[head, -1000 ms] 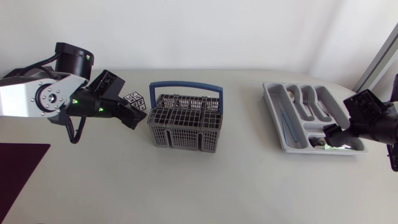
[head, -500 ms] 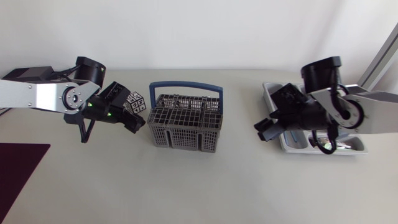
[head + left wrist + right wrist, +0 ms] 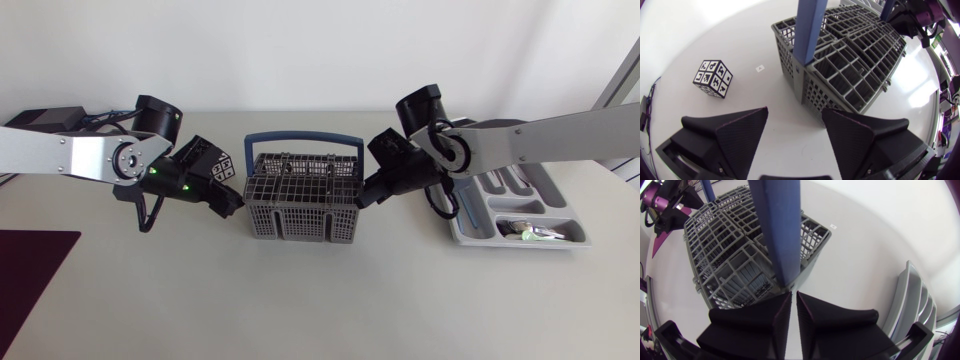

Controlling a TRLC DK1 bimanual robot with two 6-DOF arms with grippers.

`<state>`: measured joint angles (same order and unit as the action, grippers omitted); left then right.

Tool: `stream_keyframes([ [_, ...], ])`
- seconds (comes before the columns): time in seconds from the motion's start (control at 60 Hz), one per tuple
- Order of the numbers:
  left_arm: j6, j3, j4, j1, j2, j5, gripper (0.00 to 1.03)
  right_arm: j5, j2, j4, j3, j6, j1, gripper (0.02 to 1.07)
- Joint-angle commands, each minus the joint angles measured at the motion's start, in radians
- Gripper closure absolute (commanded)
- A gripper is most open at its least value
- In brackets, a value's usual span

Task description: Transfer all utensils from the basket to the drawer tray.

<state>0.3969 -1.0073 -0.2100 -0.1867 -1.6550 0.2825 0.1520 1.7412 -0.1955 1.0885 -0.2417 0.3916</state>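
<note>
Taking the grey cutlery basket [image 3: 297, 212] by its two ends is judged to be the step in hand. Right gripper [image 3: 794, 294] sits at the basket's right end, just short of the blue handle [image 3: 777, 225], its fingers pressed almost together with nothing between them. They should spread before descending and take the end wall from above, clear of the handle's post. Left gripper [image 3: 794, 111] stands just beside the basket's left end, fingers wide apart and empty; gripping that wall would probably stop the light basket from sliding. The basket appears empty through its grid. Drawer tray [image 3: 480, 241], well apart to the right, holds utensils [image 3: 530, 232] in its near compartment and others in the long ones. Surface: a plain off-white, matt tabletop, likely low in grip. A marker-patterned cube [image 3: 713, 78] rests near the left gripper, and a dark maroon mat [image 3: 30, 262] covers the near left corner.
</note>
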Motion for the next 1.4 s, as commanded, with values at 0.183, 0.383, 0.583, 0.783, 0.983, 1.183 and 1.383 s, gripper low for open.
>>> stream_keyframes([
  [0.183, 0.033, 0.036, -0.014, -0.046, 0.04, 0.035, 0.27, 0.011, -0.022, -0.027, -0.021, 0.042, 0.046, 1.0],
  [0.383, 0.033, 0.076, -0.014, -0.06, 0.09, 0.035, 0.24, 0.011, -0.062, -0.027, -0.072, 0.044, 0.046, 1.0],
  [0.583, 0.03, 0.07, -0.015, -0.054, 0.092, 0.035, 0.14, 0.006, -0.063, -0.025, -0.075, 0.051, 0.076, 1.0],
  [0.783, 0.03, 0.05, -0.012, -0.037, 0.081, 0.035, 0.11, -0.017, -0.072, -0.027, -0.082, 0.058, 0.108, 1.0],
  [0.983, 0.026, 0.045, -0.012, -0.036, 0.08, 0.035, 0.1, -0.055, -0.077, -0.021, -0.099, 0.062, 0.132, 1.0],
  [1.183, 0.028, 0.044, -0.012, -0.026, 0.081, 0.034, 0.08, -0.058, -0.081, -0.021, -0.108, 0.061, 0.132, 1.0],
  [1.383, 0.03, 0.049, -0.012, -0.013, 0.087, 0.032, 0.06, -0.06, -0.104, -0.019, -0.13, 0.059, 0.098, 0.98],
])
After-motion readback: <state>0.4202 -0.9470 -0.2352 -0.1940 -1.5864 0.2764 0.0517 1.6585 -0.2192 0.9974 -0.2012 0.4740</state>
